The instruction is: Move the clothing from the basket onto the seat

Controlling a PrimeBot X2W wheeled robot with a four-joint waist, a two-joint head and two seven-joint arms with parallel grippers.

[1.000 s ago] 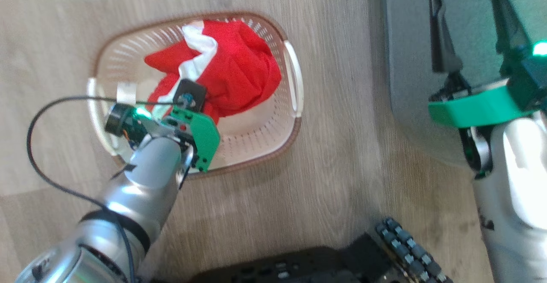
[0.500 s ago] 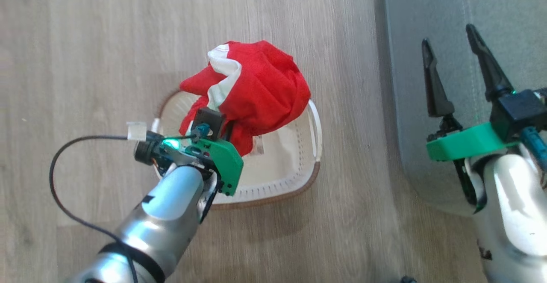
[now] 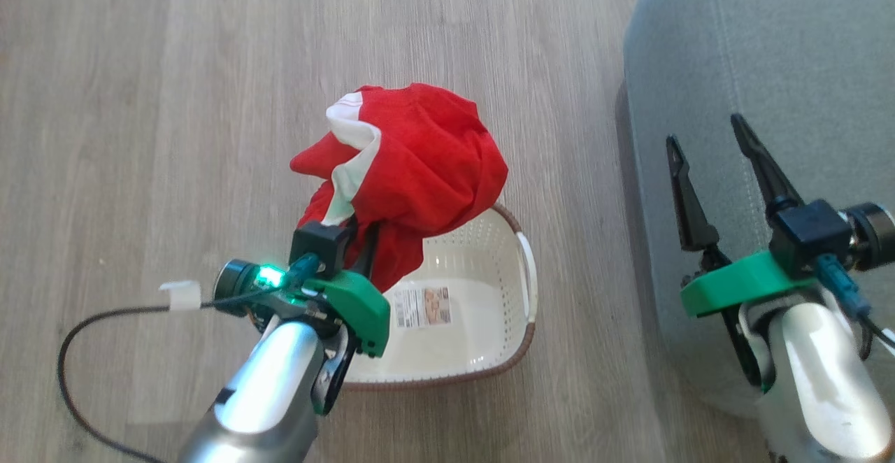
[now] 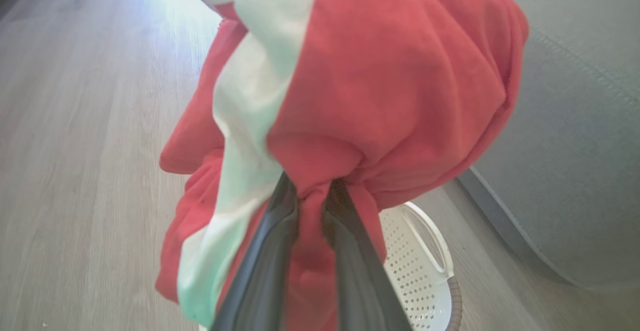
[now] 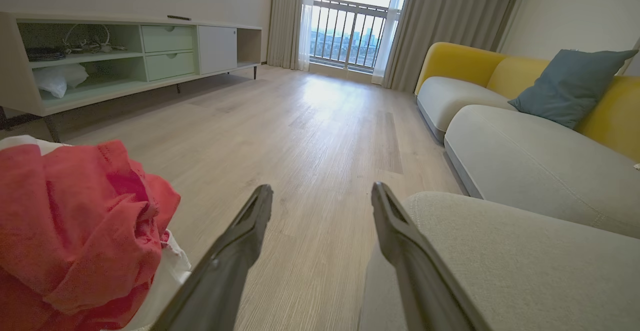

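While my left gripper (image 4: 314,191) pinches the clothing (image 3: 419,162) tight, the bundle hangs above the basket (image 3: 498,278); right of the basket, my right gripper (image 3: 705,129) gapes empty over the seat (image 3: 783,64).

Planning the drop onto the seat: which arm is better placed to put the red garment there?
Left. The left gripper is shut on the clothing, held above the basket. The right gripper is open and empty at the seat edge.

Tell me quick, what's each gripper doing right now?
Left gripper: closed on the clothing, held above the basket.
Right gripper: open, empty, at the edge of the seat.
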